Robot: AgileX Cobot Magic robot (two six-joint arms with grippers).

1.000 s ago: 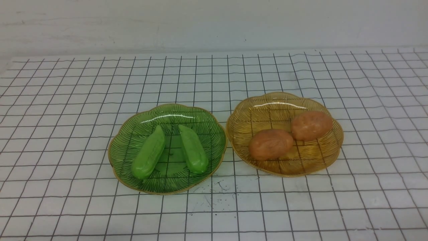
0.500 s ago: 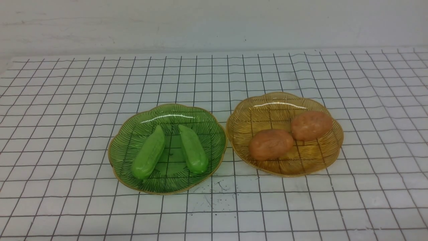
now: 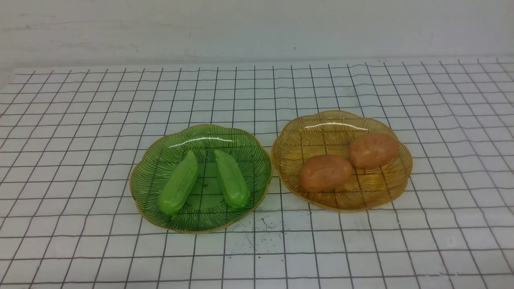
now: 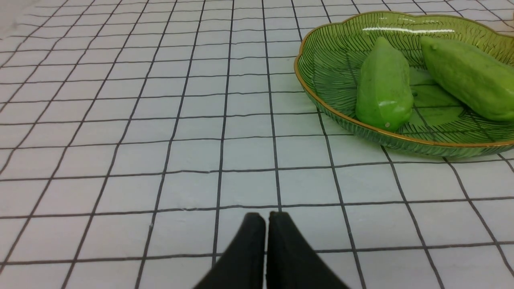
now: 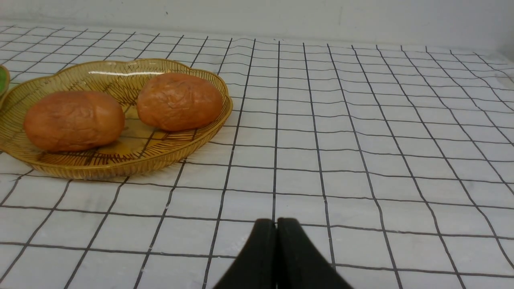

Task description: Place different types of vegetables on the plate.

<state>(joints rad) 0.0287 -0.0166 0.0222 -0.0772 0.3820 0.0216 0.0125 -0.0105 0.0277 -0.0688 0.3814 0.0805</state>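
Note:
Two green cucumber-like vegetables [image 3: 178,183] [image 3: 232,178] lie side by side in a green glass plate [image 3: 160,158]. Two orange-brown potato-like vegetables [image 3: 325,172] [image 3: 374,150] lie in an amber glass plate [image 3: 313,132] to its right. Neither gripper shows in the front view. In the left wrist view my left gripper [image 4: 266,216] is shut and empty over the cloth, short of the green plate [image 4: 321,60] with its green pieces [image 4: 383,86]. In the right wrist view my right gripper [image 5: 276,222] is shut and empty, short of the amber plate [image 5: 192,138] with its potatoes [image 5: 74,119].
A white cloth with a black grid [image 3: 80,120] covers the table up to a pale wall [image 3: 257,28] at the back. Dark specks mark the cloth [image 3: 261,224] just in front of the green plate.

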